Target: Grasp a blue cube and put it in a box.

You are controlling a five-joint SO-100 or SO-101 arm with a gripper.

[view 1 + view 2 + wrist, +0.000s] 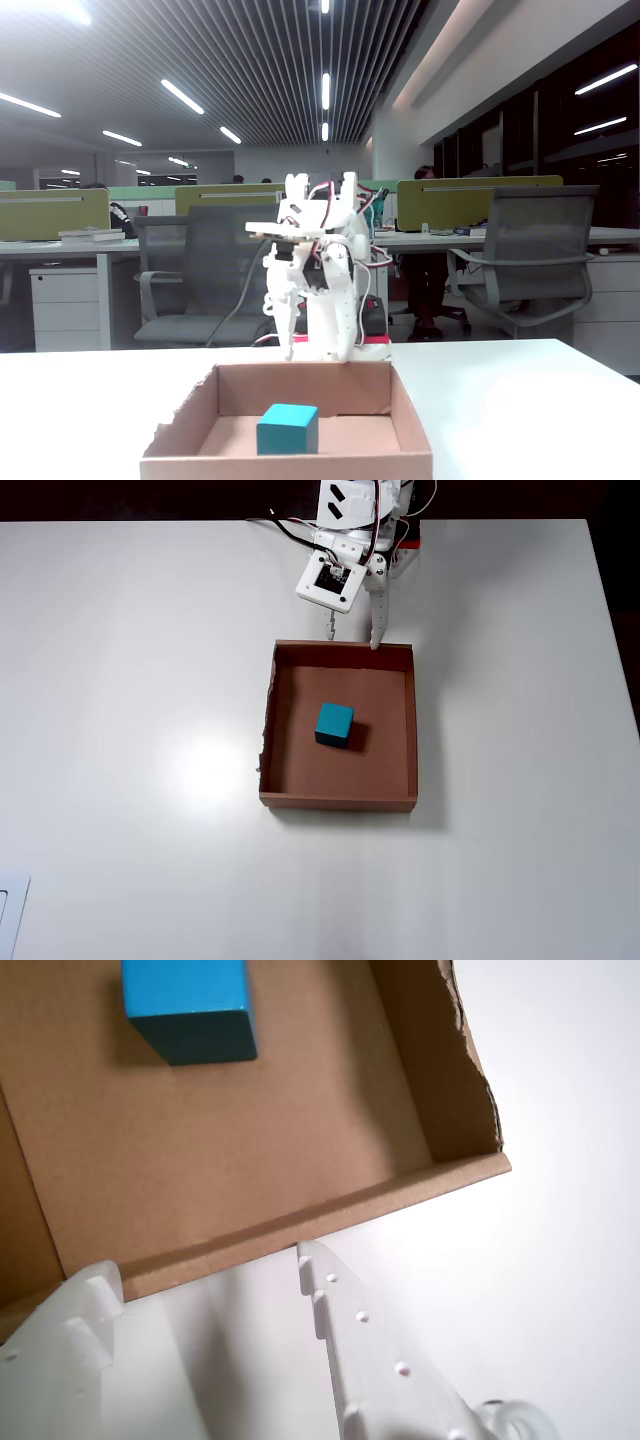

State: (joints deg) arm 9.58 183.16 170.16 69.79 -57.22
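The blue cube (334,725) is a small teal-blue block with plain, matte faces and sharp edges. It is sitting on the floor of the box (410,730), a shallow brown cardboard tray with low walls; in the overhead view the cube is lying near the middle, and the left wall is showing a rough, torn edge. In the fixed view the cube (287,429) is standing upright, near the middle of the box (405,415).

The gripper (352,637) is hanging just outside the far wall of the box, over the white table (120,680). Its two white fingers (345,1330) are standing clearly apart, and they are holding nothing and touching nothing.
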